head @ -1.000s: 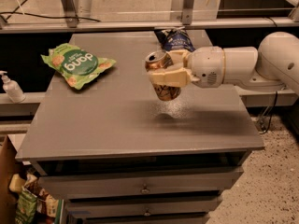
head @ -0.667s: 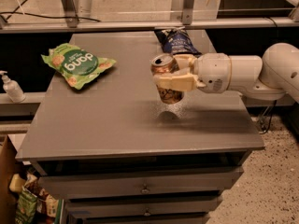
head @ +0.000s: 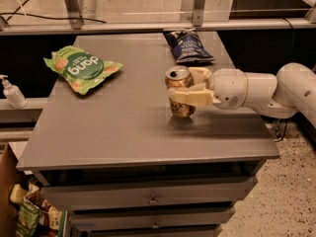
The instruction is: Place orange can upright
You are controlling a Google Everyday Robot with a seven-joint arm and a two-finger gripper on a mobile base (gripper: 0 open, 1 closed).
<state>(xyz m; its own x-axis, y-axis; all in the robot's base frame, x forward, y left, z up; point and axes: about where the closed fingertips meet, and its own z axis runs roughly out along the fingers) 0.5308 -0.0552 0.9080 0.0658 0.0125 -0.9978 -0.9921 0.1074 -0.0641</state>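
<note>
Item: orange can [head: 178, 80] — long axis vertical, silver top uppermost, base apparently on the worktop [head: 118, 132]; hand [head: 181, 87] lay to its right, closed around its body.

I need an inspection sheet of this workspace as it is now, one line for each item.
Surface: grey table, drawers below.
Job's things: orange can upright, right of centre; contact with the surface cannot be told.
Clutter: green snack bag rear left; dark blue bag at the rear.
Grippers: gripper reaches in from the right, shut around the can.
Cables: black cable on the floor behind.
Surroundings: pump bottle at the left; packets lower left.
</note>
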